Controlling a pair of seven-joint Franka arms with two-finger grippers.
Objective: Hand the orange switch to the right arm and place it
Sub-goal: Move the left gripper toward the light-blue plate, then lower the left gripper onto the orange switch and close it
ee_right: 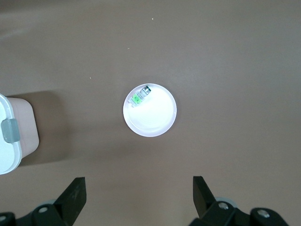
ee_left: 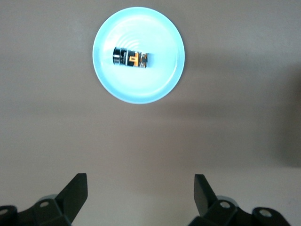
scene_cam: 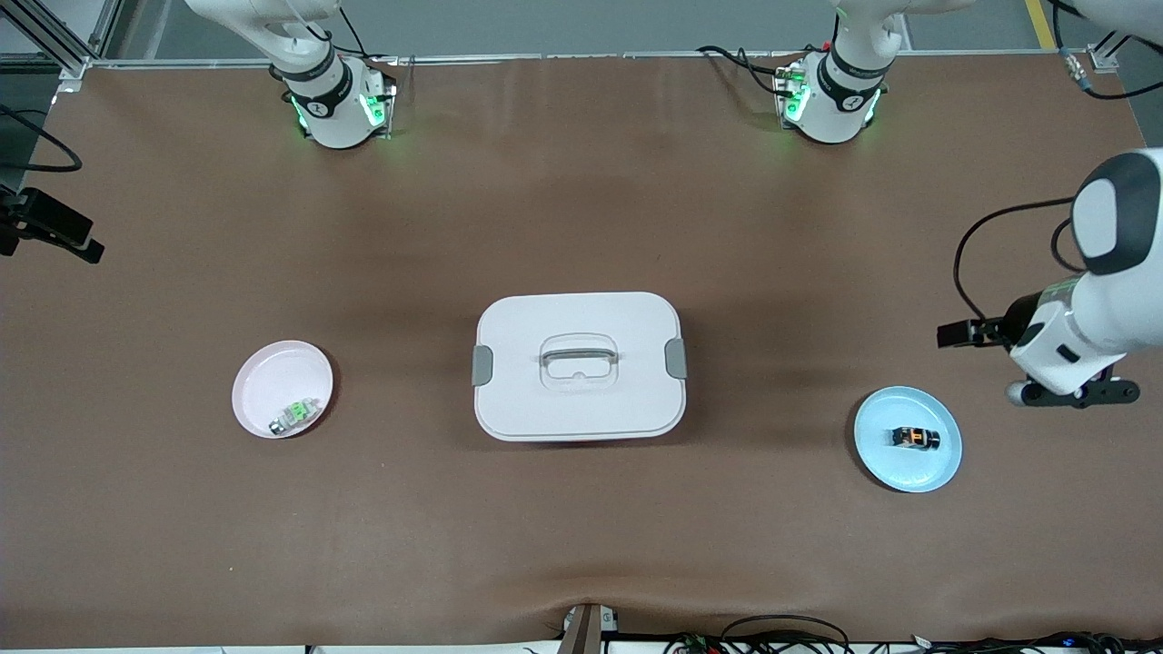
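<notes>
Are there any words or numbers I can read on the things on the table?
No readable text anywhere.
Orange switch on the blue plate: small marks on its orange face, too tiny to read.
Green-faced part in the pink plate: nothing legible.
White lidded box: no label showing.

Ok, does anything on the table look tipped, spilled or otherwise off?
Nothing stands out. The orange switch lies in the blue plate, the green part in the pink plate, and the box between them has its lid on. Both grippers hang open, holding nothing.
</notes>
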